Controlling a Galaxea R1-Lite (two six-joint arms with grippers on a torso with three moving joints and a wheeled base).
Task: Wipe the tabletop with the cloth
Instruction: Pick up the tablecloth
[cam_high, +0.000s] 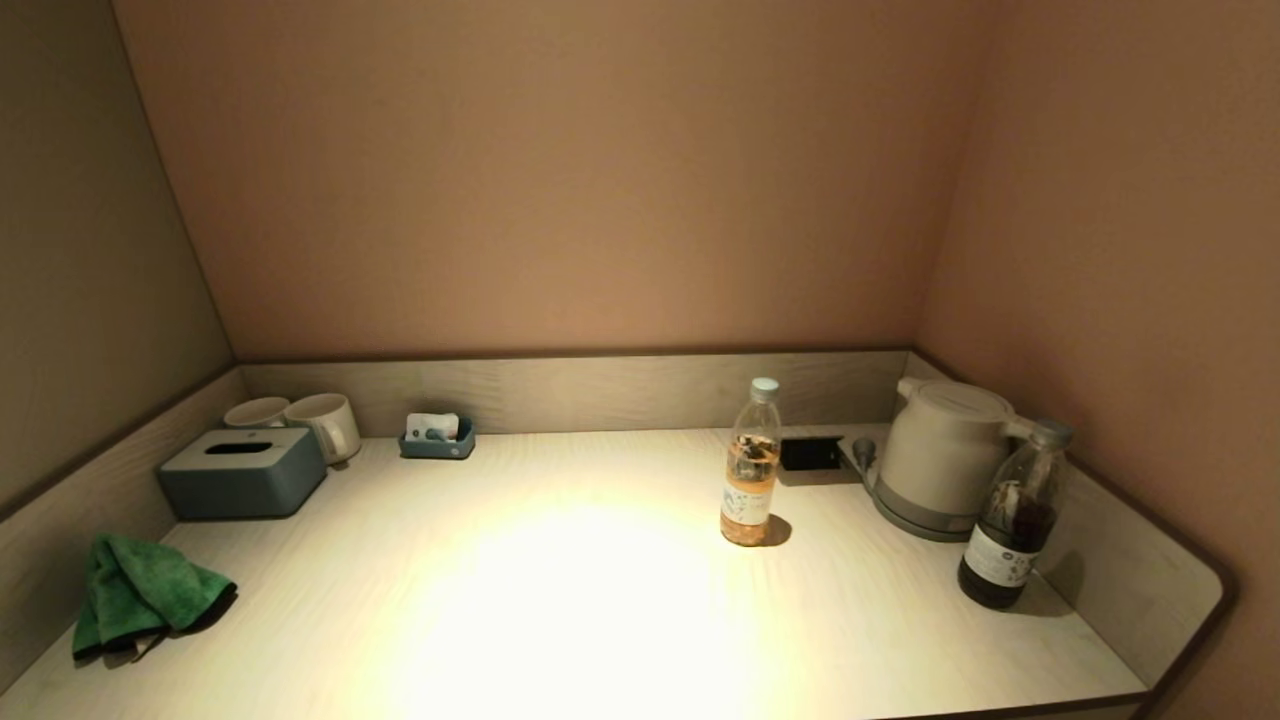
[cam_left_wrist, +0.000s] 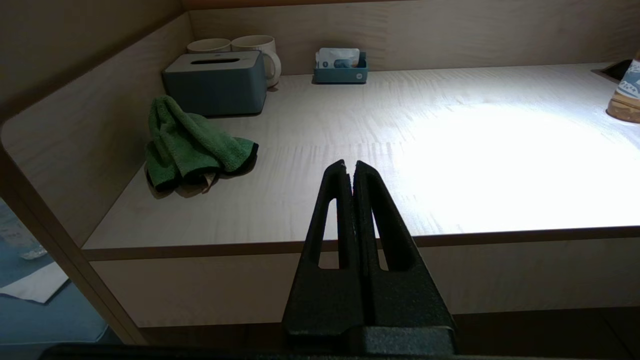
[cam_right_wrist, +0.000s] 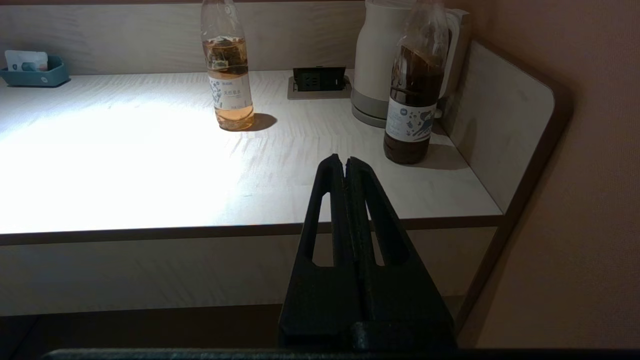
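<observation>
Left hand (cam_left_wrist: 349, 165): fingers pressed together, empty, held off the near edge of the worktop (cam_left_wrist: 350, 220) and above its level; not seen from the head camera. Right hand (cam_right_wrist: 345, 161): likewise pressed together, empty, parked off the near edge toward the right.

Cloth (cam_high: 140, 592): green, bunched in a loose heap at the near left, resting against the left side panel. Untouched; wiping not yet begun.

Step in hand, as judged: fetch the cloth with the left hand. It should reach over the worktop edge, spread its fingers, and come down on the highest fold away from the panel, taking enough layers that the cloth does not slide out when dragged.

Adjacent items: tissue box (cam_high: 243, 471) just behind the cloth, two mugs (cam_high: 325, 422) behind that, small blue tray (cam_high: 437, 439) at the far wall.

Open room: broad bare centre, brightly lit, suited to long strokes. Right side crowded: clear bottle (cam_high: 751, 465) standing alone mid-right, kettle (cam_high: 940, 455), dark bottle (cam_high: 1010, 530), recessed socket (cam_high: 810, 453). Bottles look easy to tip; strokes are best stopped short of them. Raised panels close left, far and right sides; only the near edge is open.
</observation>
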